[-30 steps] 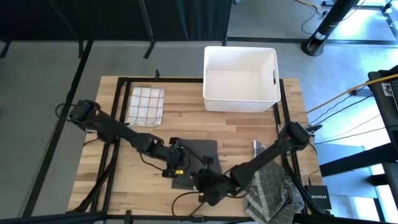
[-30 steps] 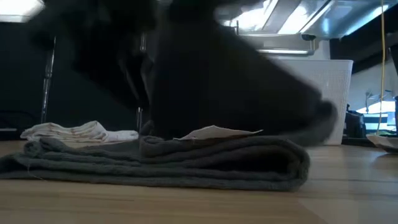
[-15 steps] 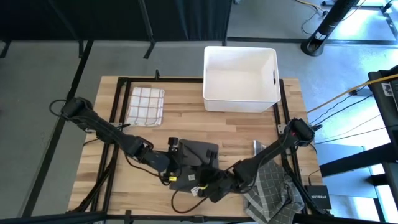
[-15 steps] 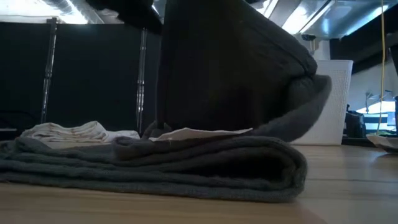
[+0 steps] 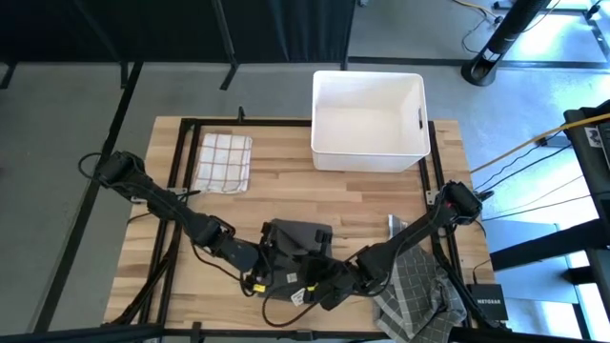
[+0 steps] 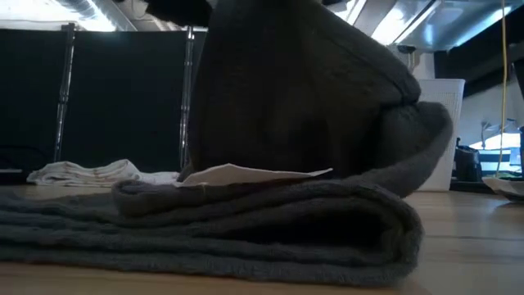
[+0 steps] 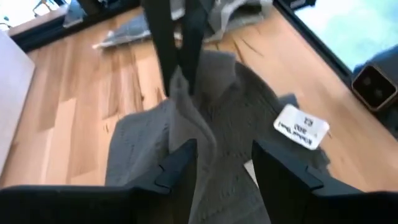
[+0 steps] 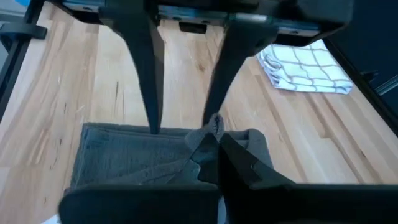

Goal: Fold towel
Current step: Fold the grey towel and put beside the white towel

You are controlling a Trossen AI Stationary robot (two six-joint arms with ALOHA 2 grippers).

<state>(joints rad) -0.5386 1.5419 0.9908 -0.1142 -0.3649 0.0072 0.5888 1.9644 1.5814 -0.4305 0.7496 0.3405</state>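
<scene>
A dark grey towel (image 5: 297, 240) lies folded in several layers at the table's near middle, with a white tag (image 7: 300, 126) on top. Part of it stands raised in a bunch (image 6: 311, 98). My right gripper (image 8: 216, 144) is shut on that raised ridge; it also shows in the left wrist view (image 7: 180, 65). My left gripper (image 7: 221, 168) is open just to the left of it, its fingers (image 8: 148, 81) pointing down on either side of the towel's ridge. I cannot tell whether they touch it. My right gripper pinches a raised, bunched ridge of the towel (image 7: 180, 87) between its two fingers, coming from above and pointing down. How many layers it has I cannot tell. The ridge stands lifted while the rest of the towel (image 6: 246, 238) lies on the table.
A white bin (image 5: 368, 119) stands at the far middle. A folded white checked cloth (image 5: 224, 160) lies at the far left. A heap of grey checked cloths (image 5: 415, 286) lies at the near right. Bare wood shows between the towel and the bin.
The towel, partly raised a second ago, is still held up and its near fold has come closer to the near edge. My left gripper has gone toward the near edge. My right gripper has stayed at the towel's near side.
</scene>
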